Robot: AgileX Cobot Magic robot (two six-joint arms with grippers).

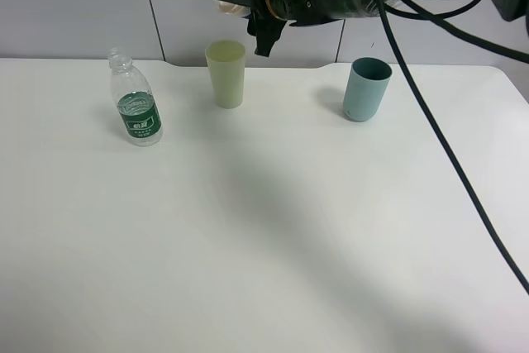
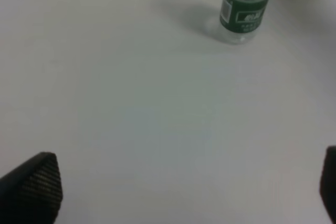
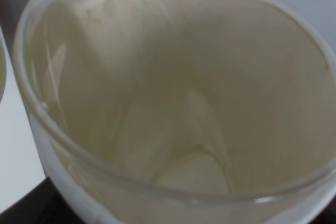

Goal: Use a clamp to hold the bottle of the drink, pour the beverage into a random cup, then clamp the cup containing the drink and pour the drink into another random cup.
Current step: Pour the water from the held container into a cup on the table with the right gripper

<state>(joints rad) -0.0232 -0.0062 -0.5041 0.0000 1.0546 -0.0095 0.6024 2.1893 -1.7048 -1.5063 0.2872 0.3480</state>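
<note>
White table (image 1: 248,245) is carrying the tumbler (image 1: 226,72); right gripper (image 1: 252,18) is clamping the clear cup (image 3: 173,103) above it: tilt slowly, rim centred. Left gripper (image 2: 181,187) is hanging open.

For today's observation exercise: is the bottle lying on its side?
No, the bottle stands upright on the table, apart from the pale tumbler.
</note>
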